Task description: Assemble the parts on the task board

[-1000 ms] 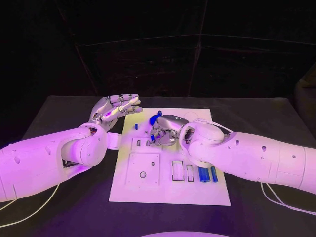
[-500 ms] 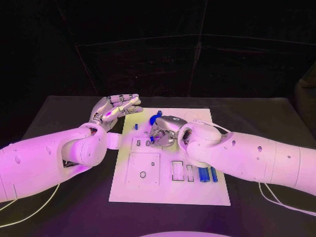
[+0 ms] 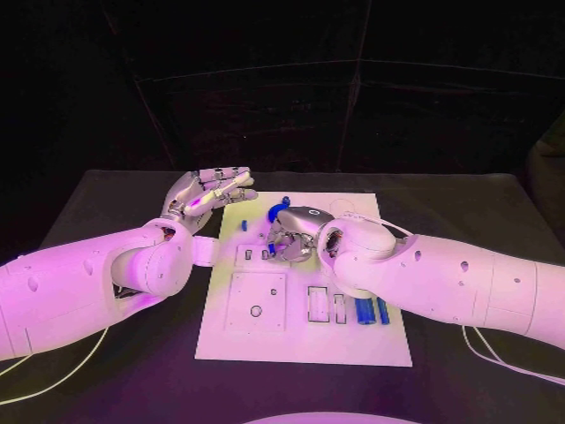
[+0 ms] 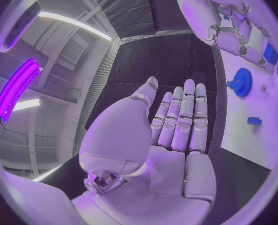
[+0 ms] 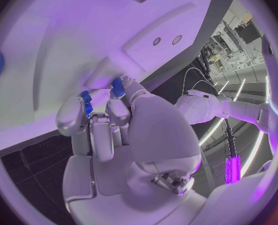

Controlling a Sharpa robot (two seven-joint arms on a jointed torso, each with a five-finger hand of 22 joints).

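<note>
Left hand: your left hand (image 3: 207,193) hovers at the far left corner of the task board (image 3: 300,340), palm facing sideways, fingers straight and lying side by side, holding nothing; the left wrist view shows the bare palm (image 4: 170,150) over the dark counter.
Right hand: your right hand (image 3: 296,235) is curled down over the upper middle of the board, fingers drawn in. In the right wrist view (image 5: 104,125) small blue parts (image 5: 118,88) sit at the fingertips, pressed between them, close against the white board surface.
Task board: the white plate lies lengthwise in the middle of the black counter (image 3: 104,212), its long side running away from you.
Blue gear: a round toothed blue part (image 4: 241,81) lies on the far end of the board, just beyond your right hand; in the head view (image 3: 277,211) it shows partly behind the fingers.
Small blue piece: one little block (image 3: 244,226) lies on the board near its left edge, between the two hands; the left wrist view shows it too (image 4: 254,120).
Blue bars: two upright blue parts (image 3: 364,311) stand side by side in the near right part of the board, just beside your right forearm.
Recesses: a square panel with a hole (image 3: 257,303) and narrow rectangular slots (image 3: 319,305) show in the near half of the board.
</note>
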